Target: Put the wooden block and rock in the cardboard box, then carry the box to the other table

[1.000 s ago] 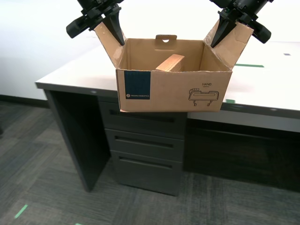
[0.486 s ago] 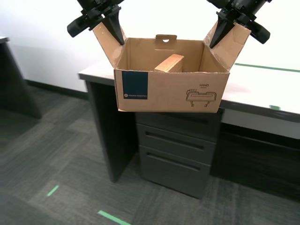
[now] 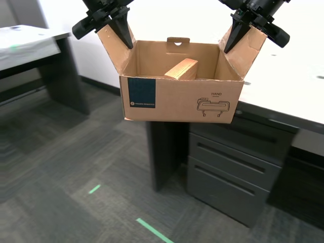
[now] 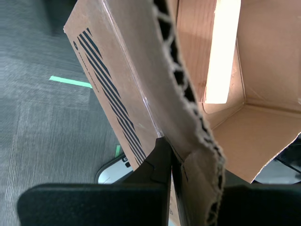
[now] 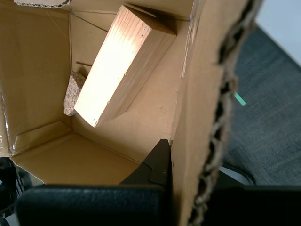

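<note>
I had the cardboard box (image 3: 179, 98) hanging in the air between both arms, my first gripper (image 5: 170, 157) and my second gripper (image 4: 169, 155) each with fingers clamped on an upright side flap. The wooden block (image 5: 121, 66) leaned inside it, the rock (image 5: 73, 93) touching its low end, and the cloth-covered table edge (image 3: 30, 43) lay well apart

The cardboard box (image 3: 182, 96) front face carries the printed word "HAND" (image 3: 216, 94) above a line drawing (image 3: 212, 106). The dark blue label (image 3: 141, 93) bears small white text, too small to read.
</note>
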Available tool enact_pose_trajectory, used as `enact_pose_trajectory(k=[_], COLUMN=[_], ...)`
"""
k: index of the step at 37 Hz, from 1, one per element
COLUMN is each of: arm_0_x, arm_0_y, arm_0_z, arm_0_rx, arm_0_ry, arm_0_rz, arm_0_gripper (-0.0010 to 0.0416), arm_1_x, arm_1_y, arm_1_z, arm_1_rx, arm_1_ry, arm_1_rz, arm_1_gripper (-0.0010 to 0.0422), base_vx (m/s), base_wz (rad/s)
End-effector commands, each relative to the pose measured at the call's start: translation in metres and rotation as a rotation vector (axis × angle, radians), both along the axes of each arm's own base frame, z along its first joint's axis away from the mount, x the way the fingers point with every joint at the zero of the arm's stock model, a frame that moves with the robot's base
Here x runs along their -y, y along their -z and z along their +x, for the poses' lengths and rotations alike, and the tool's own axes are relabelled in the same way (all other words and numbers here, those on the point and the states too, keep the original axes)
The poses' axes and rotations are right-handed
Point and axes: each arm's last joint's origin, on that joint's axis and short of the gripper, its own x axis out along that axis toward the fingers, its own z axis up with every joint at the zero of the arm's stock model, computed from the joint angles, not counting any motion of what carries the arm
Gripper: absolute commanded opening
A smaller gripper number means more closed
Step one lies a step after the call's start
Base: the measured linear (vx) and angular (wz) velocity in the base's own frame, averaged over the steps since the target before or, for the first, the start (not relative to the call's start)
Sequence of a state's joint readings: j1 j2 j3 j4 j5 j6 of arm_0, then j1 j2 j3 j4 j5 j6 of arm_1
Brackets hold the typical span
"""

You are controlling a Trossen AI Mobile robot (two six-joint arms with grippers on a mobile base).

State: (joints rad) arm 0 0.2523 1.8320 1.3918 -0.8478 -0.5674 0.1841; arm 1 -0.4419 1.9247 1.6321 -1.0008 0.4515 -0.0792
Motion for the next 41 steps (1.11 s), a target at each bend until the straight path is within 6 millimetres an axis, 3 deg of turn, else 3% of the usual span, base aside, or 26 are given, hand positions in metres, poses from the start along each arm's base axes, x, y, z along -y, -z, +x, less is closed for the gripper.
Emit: enact_pose_trajectory(k=[1, 41], arm_0_x=[-0.0025, -0.0038], arm_0_y=[-0.0012, -0.0010], arm_0_z=[-0.0003, -0.0017], arm_0_rx=[-0.001, -0.005], arm_0_ry=[-0.015, -0.026], arm_0_rz=[0.033, 0.029], arm_0_gripper=[-0.0001, -0.0001], arm_1_x=[0.0024, 0.0041], arm_1_y=[-0.0017, -0.0011], arm_1_z=[-0.0005, -0.0024], arm_1_rx=[-0.006, -0.043], arm_1_ry=[0.014, -0.024], arm_1_rz=[-0.039, -0.035], arm_1_gripper=[-0.0001, -0.0001], base_vx=[0.044, 0.084], base_wz=[0.336, 0.256])
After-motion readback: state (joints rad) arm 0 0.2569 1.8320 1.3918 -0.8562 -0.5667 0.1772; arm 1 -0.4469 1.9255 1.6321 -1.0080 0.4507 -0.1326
